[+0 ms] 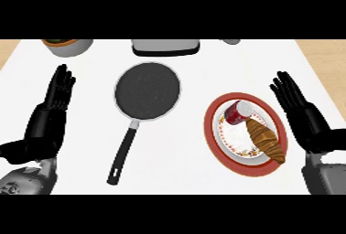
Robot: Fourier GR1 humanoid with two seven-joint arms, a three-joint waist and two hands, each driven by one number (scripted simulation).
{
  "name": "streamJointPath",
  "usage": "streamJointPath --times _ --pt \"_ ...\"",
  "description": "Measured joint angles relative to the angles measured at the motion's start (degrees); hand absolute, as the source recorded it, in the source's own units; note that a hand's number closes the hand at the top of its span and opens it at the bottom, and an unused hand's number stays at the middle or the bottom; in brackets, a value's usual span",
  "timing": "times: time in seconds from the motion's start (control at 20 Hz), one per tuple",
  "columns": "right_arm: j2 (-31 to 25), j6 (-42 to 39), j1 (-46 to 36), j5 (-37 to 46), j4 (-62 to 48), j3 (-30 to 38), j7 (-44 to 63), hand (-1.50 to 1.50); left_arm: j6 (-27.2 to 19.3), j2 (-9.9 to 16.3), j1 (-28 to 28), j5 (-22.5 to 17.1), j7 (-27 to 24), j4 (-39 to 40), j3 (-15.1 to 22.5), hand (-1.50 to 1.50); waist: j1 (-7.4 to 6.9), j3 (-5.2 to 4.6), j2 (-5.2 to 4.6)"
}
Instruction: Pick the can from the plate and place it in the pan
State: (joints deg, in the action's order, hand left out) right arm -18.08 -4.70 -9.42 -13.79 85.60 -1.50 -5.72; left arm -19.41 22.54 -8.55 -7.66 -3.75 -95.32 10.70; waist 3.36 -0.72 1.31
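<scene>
A red can (236, 112) lies on its side on the upper part of a red-rimmed plate (219, 153) at the right of the counter. A black pan (147, 90) with a long black handle (123, 155) sits in the middle, its inside bare. My right hand (304, 119) stands open just right of the plate, fingers straight and pointing up, apart from the can. At the left edge my left hand (49, 118) rests open, fingers up, well left of the pan.
A croissant (266, 140) lies on the plate beside the can. At the back stand a grey pot with a plant (67, 46), a grey toaster-like box (166, 47) and a small grey item (231, 41). Wooden floor shows past the counter's corners.
</scene>
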Motion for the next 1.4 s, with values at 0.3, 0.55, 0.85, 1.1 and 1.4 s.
streamJointPath --times 0.3,0.55,0.85,1.1,1.4 --pt "-2.31 -15.48 -9.67 -9.65 1.32 -0.61 -2.42 1.5 1.5 -1.3 -0.45 -3.41 3.59 2.15 -0.64 0.0 -4.72 0.7 -1.57" --pt "-11.85 -26.18 -13.55 -4.62 -3.98 3.35 -14.53 -1.5 2.76 -2.3 -0.71 -7.41 8.48 4.45 -1.63 0.0 -4.9 0.89 -2.21" --pt "-21.73 -28.86 -14.5 5.91 -14.35 6.66 -28.95 -1.5 4.1 -2.32 -1.96 -9.64 11.81 5.44 -2.44 0.0 -5.49 1.02 -2.5" --pt "-26.97 -24.23 -17.23 14.51 -17.8 4.03 -37.07 -1.5 5.4 -1.61 -2.38 -10.69 13.12 5.22 -3.22 0.0 -6.19 1.0 -2.4" --pt "-29.65 -18.99 -22.86 23.81 -19.78 -3.4 -41.05 -1.5 4.9 -2.67 -2.7 -9.44 13.13 5.9 -2.5 0.0 -6.1 0.85 -2.15"
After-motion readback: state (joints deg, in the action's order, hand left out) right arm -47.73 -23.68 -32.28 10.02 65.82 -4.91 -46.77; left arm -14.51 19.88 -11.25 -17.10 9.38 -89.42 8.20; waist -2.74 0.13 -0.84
